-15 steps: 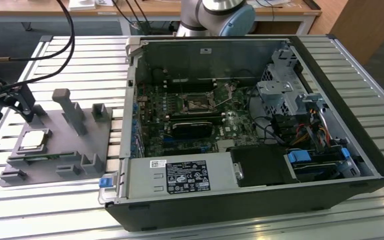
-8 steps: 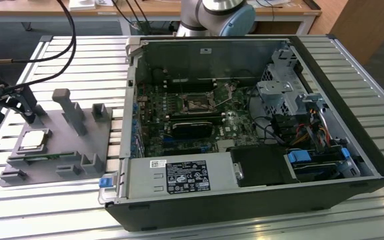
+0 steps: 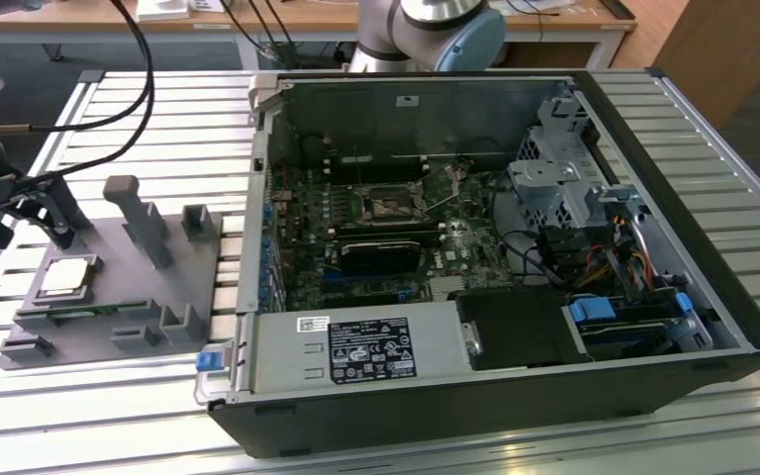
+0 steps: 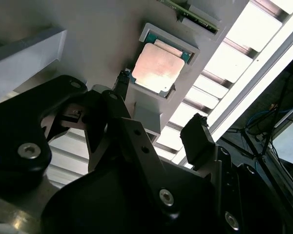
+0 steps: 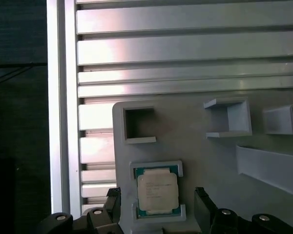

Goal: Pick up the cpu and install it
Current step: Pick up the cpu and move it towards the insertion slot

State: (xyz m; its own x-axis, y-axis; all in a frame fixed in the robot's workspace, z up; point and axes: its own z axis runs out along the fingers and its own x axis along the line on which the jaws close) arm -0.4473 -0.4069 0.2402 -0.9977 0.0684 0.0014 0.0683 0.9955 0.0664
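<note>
The cpu, a flat square chip with a shiny metal top, lies in a shallow holder on the grey fixture plate at the exterior view's left. My gripper hangs just above it and is open. In both wrist views the black fingertips stand on either side of the cpu, apart from it. The second wrist view shows the cpu beyond my gripper, with nothing between the fingers. The black socket sits on the motherboard inside the open computer case.
A thin green memory stick lies on the fixture plate in front of the cpu. Grey upright posts rise from the plate beside my gripper. Cables, a drive cage and a power supply crowd the case. The slatted metal table carries everything.
</note>
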